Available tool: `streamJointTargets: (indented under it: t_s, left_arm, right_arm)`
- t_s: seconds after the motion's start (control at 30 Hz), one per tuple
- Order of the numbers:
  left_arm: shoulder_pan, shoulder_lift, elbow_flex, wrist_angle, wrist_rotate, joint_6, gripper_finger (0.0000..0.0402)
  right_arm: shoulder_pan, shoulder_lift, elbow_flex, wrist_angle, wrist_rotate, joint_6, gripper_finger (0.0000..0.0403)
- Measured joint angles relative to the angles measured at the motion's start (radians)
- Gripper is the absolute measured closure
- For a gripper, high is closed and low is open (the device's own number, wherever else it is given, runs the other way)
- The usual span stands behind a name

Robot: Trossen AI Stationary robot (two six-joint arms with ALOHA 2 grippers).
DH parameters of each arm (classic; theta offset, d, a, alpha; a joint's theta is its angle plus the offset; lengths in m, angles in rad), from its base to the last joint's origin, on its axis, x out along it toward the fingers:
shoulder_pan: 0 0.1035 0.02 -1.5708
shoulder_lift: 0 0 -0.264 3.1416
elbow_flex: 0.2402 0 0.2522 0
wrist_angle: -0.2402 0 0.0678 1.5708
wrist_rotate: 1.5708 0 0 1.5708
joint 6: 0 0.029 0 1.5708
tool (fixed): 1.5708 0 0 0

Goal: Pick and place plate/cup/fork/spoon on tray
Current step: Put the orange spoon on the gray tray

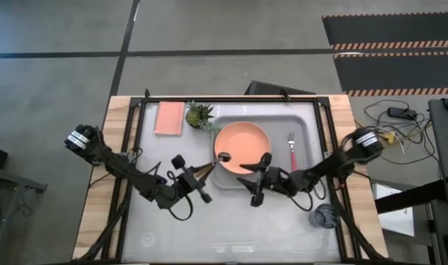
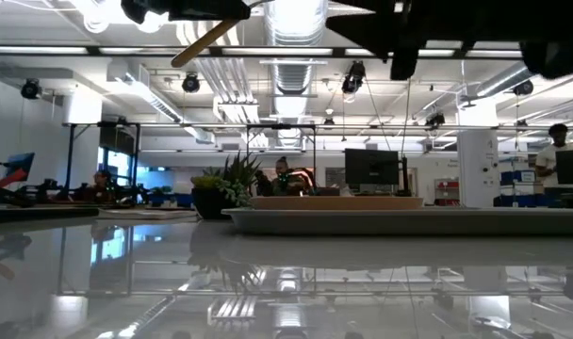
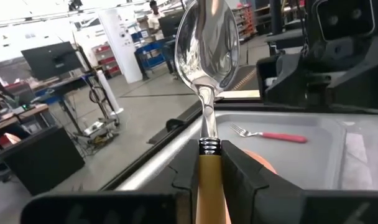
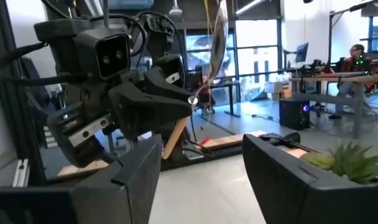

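My left gripper (image 1: pixel 204 174) is shut on the spoon (image 1: pixel 215 163), which is lifted over the tray's near left part; its silver bowl (image 1: pixel 224 156) is above the plate's left edge. The salmon-orange plate (image 1: pixel 242 146) lies flat in the light grey tray (image 1: pixel 301 121). The fork (image 1: pixel 291 151) with the pink-red handle lies in the tray to the right of the plate. The dark cup (image 1: pixel 327 216) stands on the table at the near right, outside the tray. My right gripper (image 1: pixel 253 179) is open and empty at the tray's near rim, facing my left gripper (image 4: pixel 133 99). My left gripper pinches the spoon's orange handle (image 3: pixel 209 171) between its two fingers, close to the metal collar below the bowl. The spoon lies along the fingers and sticks out past their tips, its bowl (image 3: pixel 207 43) foremost and tilted upward. It is lifted clear of tray and table.
A pink rectangular pad (image 1: pixel 169 118) and a small potted plant (image 1: pixel 200 115) sit at the table's far left, beside the tray. Cables and a frame run along the table's edges. People and desks show in the room beyond.
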Motion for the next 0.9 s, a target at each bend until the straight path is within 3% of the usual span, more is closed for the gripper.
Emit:
streamJointTargets:
  t_s: [0.27, 0.63, 0.9]
  left_arm:
    - [-0.004, 0.000, -0.007, 0.000, 0.009, -0.006, 0.0369]
    - [-0.008, 0.000, -0.009, 0.000, 0.023, -0.009, 0.0367]
    - [-0.006, 0.000, -0.019, -0.005, 0.024, -0.031, 0.0367]
  right_arm:
    - [-0.042, 0.158, 0.154, 0.143, 0.001, -0.080, 0.0182]
    - [-0.082, 0.162, 0.249, 0.127, 0.031, -0.135, 0.0206]
    - [-0.123, 0.164, 0.295, 0.051, -0.047, -0.090, 0.0244]
